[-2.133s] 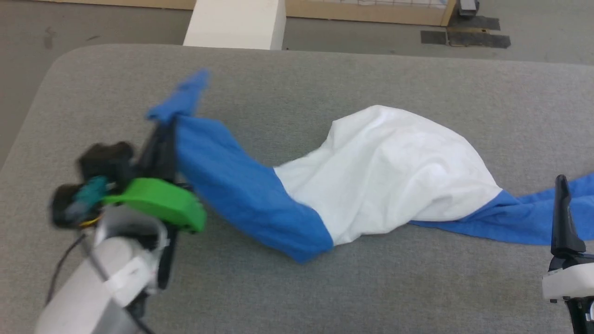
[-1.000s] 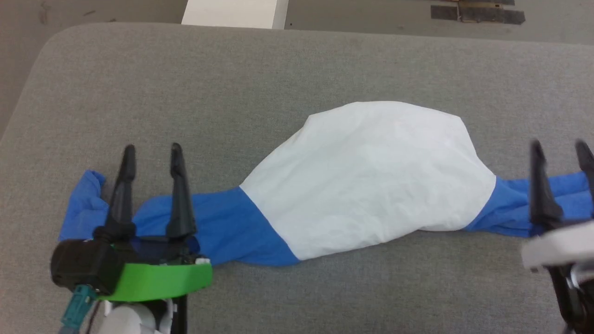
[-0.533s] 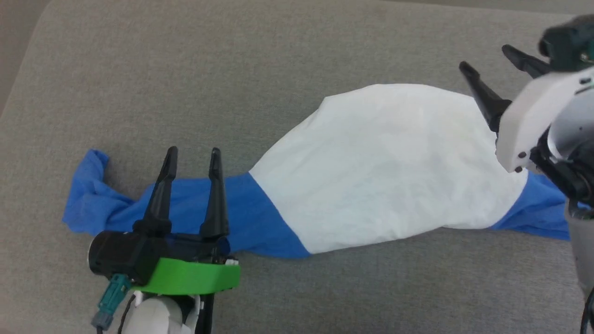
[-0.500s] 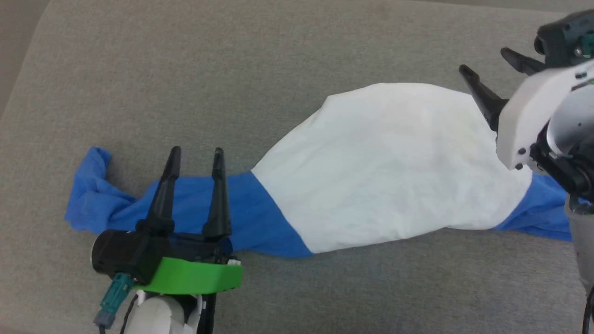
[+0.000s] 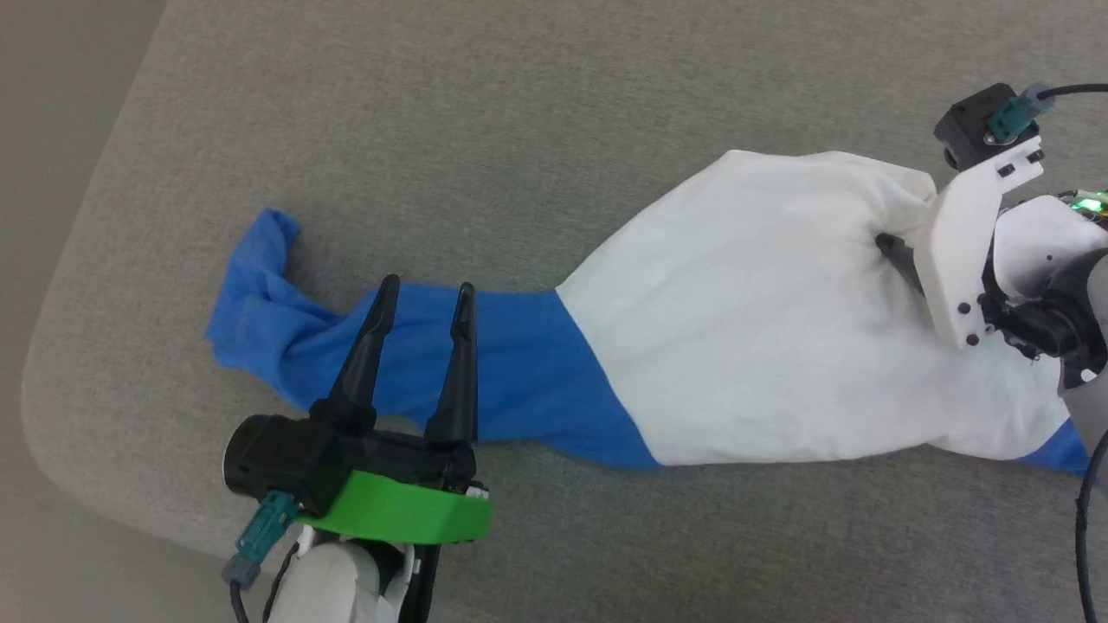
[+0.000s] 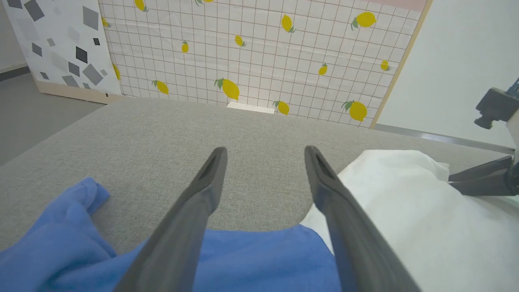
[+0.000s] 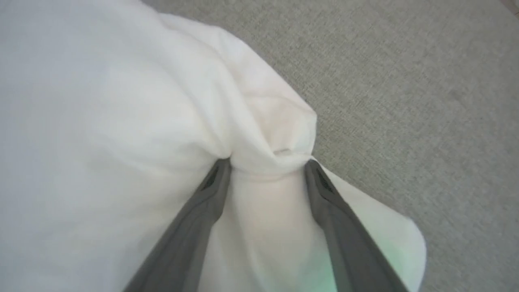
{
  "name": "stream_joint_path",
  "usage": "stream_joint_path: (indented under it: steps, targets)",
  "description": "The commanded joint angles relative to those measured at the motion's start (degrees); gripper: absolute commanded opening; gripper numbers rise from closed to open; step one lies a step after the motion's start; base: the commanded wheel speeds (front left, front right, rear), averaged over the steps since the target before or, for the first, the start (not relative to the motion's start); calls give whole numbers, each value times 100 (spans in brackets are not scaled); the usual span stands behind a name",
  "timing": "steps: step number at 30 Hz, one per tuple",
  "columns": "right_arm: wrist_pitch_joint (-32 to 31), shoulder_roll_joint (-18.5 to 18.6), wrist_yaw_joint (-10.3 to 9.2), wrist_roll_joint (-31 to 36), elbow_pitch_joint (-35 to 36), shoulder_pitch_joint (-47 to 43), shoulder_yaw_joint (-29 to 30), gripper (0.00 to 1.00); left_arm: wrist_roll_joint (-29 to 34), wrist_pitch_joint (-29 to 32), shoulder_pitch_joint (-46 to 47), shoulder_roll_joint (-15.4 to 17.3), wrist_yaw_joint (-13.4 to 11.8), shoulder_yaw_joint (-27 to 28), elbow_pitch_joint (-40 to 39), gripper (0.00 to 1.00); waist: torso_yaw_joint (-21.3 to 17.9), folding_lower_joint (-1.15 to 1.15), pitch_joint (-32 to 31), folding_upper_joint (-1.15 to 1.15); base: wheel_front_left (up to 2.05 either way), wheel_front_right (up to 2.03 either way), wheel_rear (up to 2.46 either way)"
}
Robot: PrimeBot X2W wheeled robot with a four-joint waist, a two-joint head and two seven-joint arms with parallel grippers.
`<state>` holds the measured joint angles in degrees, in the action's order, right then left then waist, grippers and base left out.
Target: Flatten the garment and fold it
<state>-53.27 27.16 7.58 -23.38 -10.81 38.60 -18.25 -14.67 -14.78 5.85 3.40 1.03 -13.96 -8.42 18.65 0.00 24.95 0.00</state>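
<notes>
- Head view: you look down on a grey padded surface (image 5: 519,112) with the garment (image 5: 762,320) stretched across it from left to right. Its white body sits right of centre, and one blue sleeve (image 5: 519,363) trails left to a crumpled cuff near the surface's rounded corner. Your left gripper (image 5: 428,285) is at the lower left with a green band (image 5: 398,519) on its wrist. Its two dark fingers stand apart over the blue sleeve and hold nothing. Your right gripper (image 5: 892,251) comes in from the right edge and digs into the white cloth near the far right end, with most of its fingers hidden.
- Left wrist view: the left gripper (image 6: 264,150) has its fingers spread wide, with bare grey surface (image 6: 162,138) between the tips. The blue sleeve (image 6: 263,259) lies beneath them and the white body (image 6: 405,211) rises to the right. The other arm's dark fingers (image 6: 478,182) touch the white cloth at the right edge. A lemon-print panel (image 6: 251,52) stands behind the surface.
- Right wrist view: the right gripper (image 7: 267,162) has its fingers set wide apart, with a puckered fold of the white garment (image 7: 121,121) bunched between the tips. Both tips press into the cloth, and grey surface (image 7: 405,81) shows at the upper right
</notes>
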Motion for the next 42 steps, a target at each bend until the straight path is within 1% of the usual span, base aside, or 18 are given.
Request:
stream_joint_path:
  steps: [1, 2, 4, 9, 10, 12, 13, 14, 19, 20, 21, 22, 23, 24, 29, 35, 39, 42]
  targets:
    - [69, 0, -9, -58, -130, 24, -62, 0, 73, -21, 83, -42, 33, -13, 20, 100, 106, 0, 58, 0, 0, 0, 0]
    - [142, 6, -9, -65, -182, 40, -74, 0, 74, -21, 91, -45, 32, -19, 36, 100, 102, 0, 43, 0, 0, 0, 0]
    - [582, -21, -9, -8, -218, 271, 41, 0, 99, -21, 88, -49, 20, -19, 58, 100, 16, 0, -93, 0, 0, 0, 0]
    - [1064, -26, -9, 140, -68, 889, 264, 0, 107, -21, 50, -51, -16, 4, 7, 100, -114, 0, -218, 0, 0, 0, 0]
    - [1258, 104, -9, 320, -20, 1505, 320, 0, 87, -21, 85, -51, -8, -29, -44, 100, -105, 0, -138, 0, 0, 0, 0]
    - [1379, 207, -9, 485, -40, 1942, 287, 0, 64, -21, 132, -51, 13, -91, -91, 100, -49, 0, -4, 0, 0, 0, 0]
    - [1573, 316, -9, 768, -225, 2428, 180, 0, 0, -21, 246, -51, 34, -211, -92, 100, 60, 0, 214, 0, 0, 0, 0]
    - [1656, 320, -9, 867, -379, 2569, 166, 0, -26, -21, 289, -51, 35, -270, -89, 100, 114, 0, 297, 0, 0, 0, 0]
    - [2180, 157, -9, 1340, -1172, 2673, 271, 0, -138, -22, 473, -52, 11, -487, -9, 100, 339, 0, 484, 0, 0, 0, 0]
    - [2279, 104, -9, 1436, -1350, 2611, 278, 7, -149, -22, 498, -52, 2, -521, 4, 100, 373, 0, 496, 0, 0, 0, 0]
    - [2332, 49, -9, 1483, -1482, 2568, 286, 18, -154, -22, 511, -52, -8, -541, 13, 100, 386, 0, 495, 0, 0, 0, 0]
    - [2368, -26, -9, 1513, -1637, 2511, 325, 24, -159, -22, 523, -52, -23, -563, 25, 100, 396, 0, 493, 0, 0, 0, 0]
    - [2372, -88, -9, 1529, -1757, 2467, 380, 40, -164, -22, 531, -52, -38, -577, 32, 100, 399, 0, 488, 0, 0, 0, 0]
    - [2370, -153, -9, 1551, -1871, 2417, 418, 99, -168, -22, 540, -52, -52, -594, 44, 100, 395, 0, 478, 0, 0, 0, 0]
    - [2612, -227, -9, 1557, -1958, 2372, 361, 100, -137, -22, 574, -52, -58, -605, 109, 100, 262, 0, 365, 0, 0, 0, 0]
    - [2938, -207, -9, 1020, -1688, 2222, 311, 100, -56, -22, 530, -52, -20, -526, 183, 100, -10, 0, 13, 0, 0, 0, 0]
    - [3131, -261, -9, 575, -1080, 1583, 630, 100, 52, -22, 395, -52, -6, -408, 206, 100, -229, 0, -313, 0, 0, 0, 0]
    - [3279, -286, -9, 559, -345, 753, 980, 100, 157, -22, 228, -46, 21, -293, 202, 100, -430, 0, -525, 0, 0, 0, 0]
